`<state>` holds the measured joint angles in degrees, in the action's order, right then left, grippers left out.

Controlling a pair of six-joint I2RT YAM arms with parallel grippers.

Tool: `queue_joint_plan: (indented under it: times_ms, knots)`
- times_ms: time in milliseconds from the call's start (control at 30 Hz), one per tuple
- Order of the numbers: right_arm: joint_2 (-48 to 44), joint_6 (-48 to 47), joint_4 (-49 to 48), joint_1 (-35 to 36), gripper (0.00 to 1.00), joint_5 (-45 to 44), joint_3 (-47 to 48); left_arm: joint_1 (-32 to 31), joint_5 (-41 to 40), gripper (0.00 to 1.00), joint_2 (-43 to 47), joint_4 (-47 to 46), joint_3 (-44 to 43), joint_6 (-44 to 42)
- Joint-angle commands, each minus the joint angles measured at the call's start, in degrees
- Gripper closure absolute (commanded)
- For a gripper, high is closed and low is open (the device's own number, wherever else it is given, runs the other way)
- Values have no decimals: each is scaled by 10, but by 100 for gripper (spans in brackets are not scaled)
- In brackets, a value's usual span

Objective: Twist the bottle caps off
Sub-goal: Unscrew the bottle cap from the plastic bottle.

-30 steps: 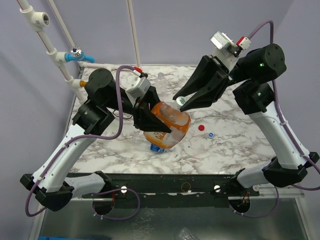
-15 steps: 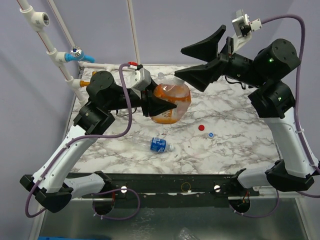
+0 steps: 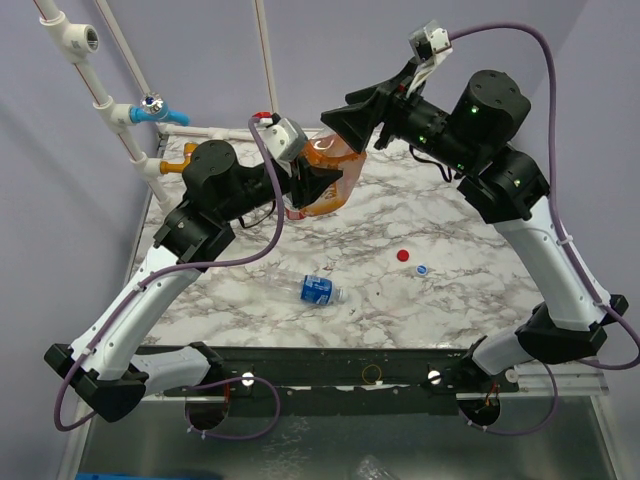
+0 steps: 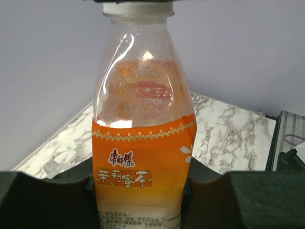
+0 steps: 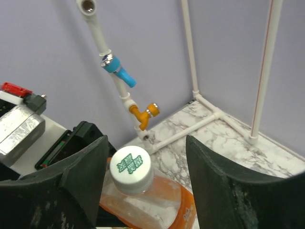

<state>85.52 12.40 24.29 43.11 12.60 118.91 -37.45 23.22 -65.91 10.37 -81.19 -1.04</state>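
Right wrist view: right gripper (image 5: 147, 143) stands open astride the white cap (image 5: 131, 168) atop the orange bottle (image 5: 162, 200), whose lower body the left gripper (image 4: 140, 195) clamps. Unscrewing is already under way; next, close squarely on the cap and twist.

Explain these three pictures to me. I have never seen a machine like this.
These are two robot arms bolted to a marble table, each ending in a two-finger gripper. The wide picture comes from a camera above and behind them; the other two come from cameras on the wrists. The left gripper holds an orange bottle above the table. The right gripper stands open around its white cap. On the table lie a blue-labelled bottle, a red cap and a blue-and-white cap.
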Motion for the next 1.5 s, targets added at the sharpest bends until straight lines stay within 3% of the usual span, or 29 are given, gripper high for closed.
queue_joint_plan:
  times_ms: [0, 300, 433, 500, 667, 733, 933, 1233, 1267, 1300, 1367, 1400, 1433, 1467]
  knots:
    - [-7, -5, -15, 4, 38, -46, -5, 1, -26, 100, 2, -9, 1, -9]
    - [-6, -6, -9, 4, 80, -20, -9, 1, -8, 100, 6, -14, 2, -3]
    - [-12, -22, 2, 3, 99, 57, 2, 2, 75, 100, 8, -16, -3, 31]
    - [-19, -36, 7, 2, 99, 134, 6, 2, 159, 100, 9, -18, -5, 62]
    - [-44, -26, -25, -3, 100, 428, -4, 2, 413, 100, 9, -25, -25, 129]
    - [-47, 1, -54, -5, 99, 526, -17, 2, 461, 100, 9, -25, -35, 152]
    - [-54, 90, -157, -14, 99, 680, -51, 4, 499, 100, 13, -25, -46, 170]
    - [-76, 177, -271, -53, 100, 719, -109, 9, 509, 100, 19, -25, -45, 172]
    - [-80, 180, -276, -63, 98, 709, -113, 9, 507, 100, 19, -25, -45, 170]
    - [-85, 175, -272, -75, 90, 691, -115, 9, 501, 100, 20, -25, -45, 165]
    - [-95, 123, -213, -85, 51, 609, -107, 9, 479, 100, 20, -26, -42, 153]
    - [-102, 90, -163, -85, 34, 523, -96, 9, 466, 100, 20, -25, -38, 143]
    - [-107, 72, -144, -85, 19, 459, -93, 9, 447, 100, 20, -24, -34, 131]
    - [-110, 61, -124, -85, 11, 388, -90, 9, 427, 100, 21, -21, -29, 117]
